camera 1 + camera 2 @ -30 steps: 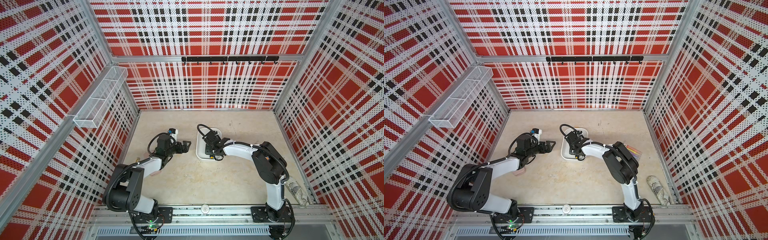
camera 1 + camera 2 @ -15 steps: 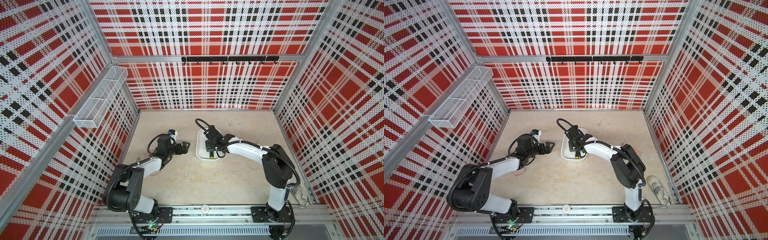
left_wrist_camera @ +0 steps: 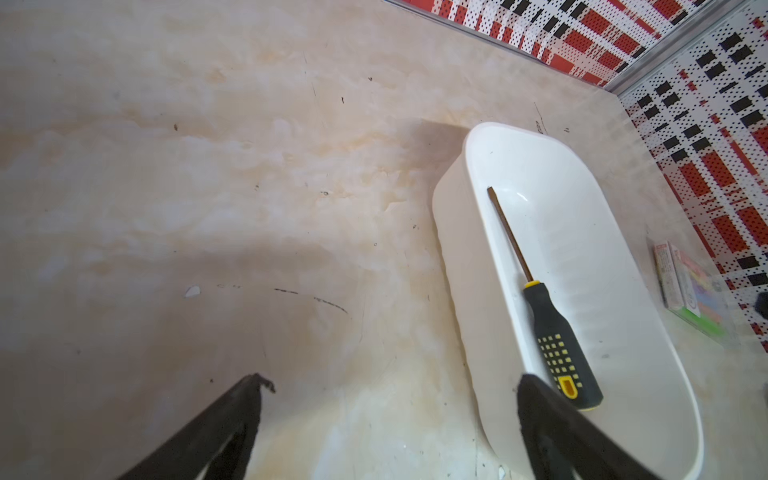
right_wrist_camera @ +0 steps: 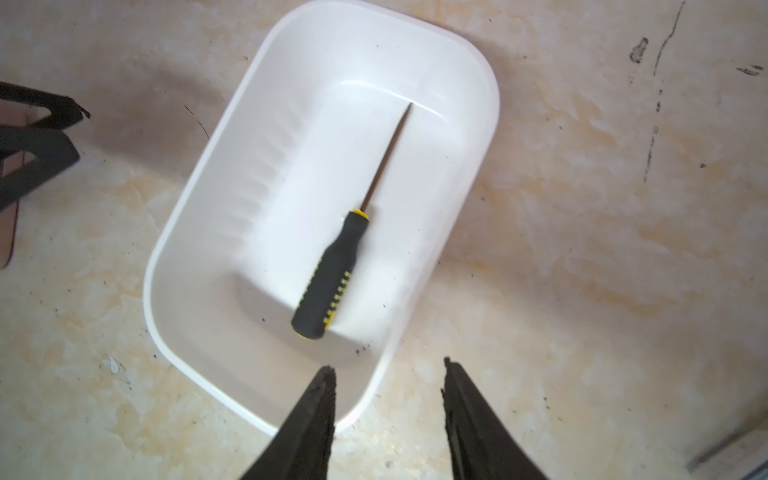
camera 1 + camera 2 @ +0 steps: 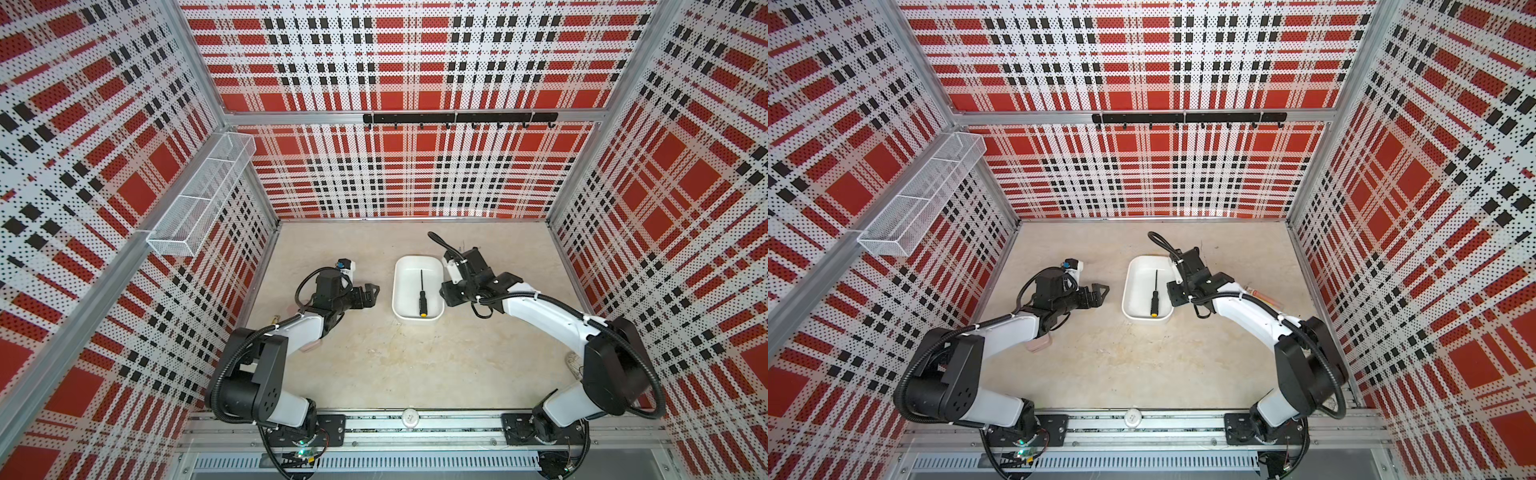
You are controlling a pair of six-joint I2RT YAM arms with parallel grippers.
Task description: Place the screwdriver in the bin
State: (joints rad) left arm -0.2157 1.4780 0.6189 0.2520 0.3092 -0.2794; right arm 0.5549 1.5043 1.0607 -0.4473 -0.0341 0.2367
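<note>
Screwdriver (image 5: 422,293) lies flat inside the white bin (image 5: 407,305), running along the bin's length, with the shaft tip toward the back wall and the yellow end cap at the near end. In both top views it sits wholly within the rim and nothing touches it. Right fingers (image 4: 309,419) are apart and empty. In the right wrist view one shows over the bin's corner rim and the other over bare worktop (image 5: 395,365); how high they hang above the rim I cannot tell. Left fingers (image 3: 552,428) are also spread and empty, beside the bin on its other long side and clear of its wall. My reading is that the placement is done and the step in hand is getting the right arm away cleanly. The bin looks light and would likely slide or tip if clipped, so raise the wrist first and swing outward only once the rim is cleared. Leave the fingers parted, since closing gains nothing here. Watch the right arm's cable loop (image 5: 436,241) near the bin's far corner. The left arm has no need to move. A flat printed packet (image 3: 681,286) on the worktop beyond the bin lies on the right arm's side, so keep the retreat path above it.
</note>
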